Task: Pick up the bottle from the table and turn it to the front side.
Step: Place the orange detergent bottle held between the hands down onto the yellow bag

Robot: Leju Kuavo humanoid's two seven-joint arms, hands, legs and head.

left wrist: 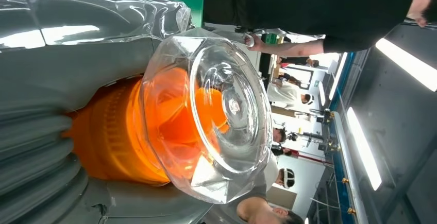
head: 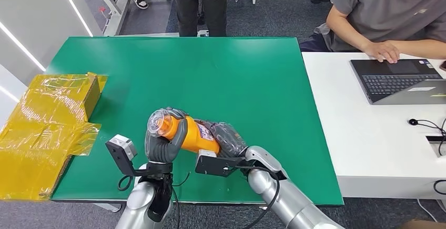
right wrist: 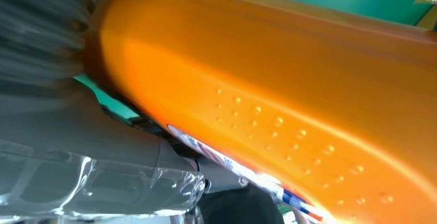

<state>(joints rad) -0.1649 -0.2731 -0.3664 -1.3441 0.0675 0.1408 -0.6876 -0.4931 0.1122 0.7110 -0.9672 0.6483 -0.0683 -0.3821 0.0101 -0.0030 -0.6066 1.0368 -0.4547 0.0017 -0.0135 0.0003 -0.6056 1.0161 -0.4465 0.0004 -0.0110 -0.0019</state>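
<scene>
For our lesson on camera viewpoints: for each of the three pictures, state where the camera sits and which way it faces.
Head view: high on the body, facing down at the green table; both arms show.
Left wrist view: behind the left hand, facing the bottle's clear cap.
Right wrist view: behind the right hand, against the bottle's side.
Shared: the orange bottle.

Head view looks forward and down over the table (head: 236, 76). Both wrist views sit very close to the bottle (head: 192, 134), shared by all three.
</scene>
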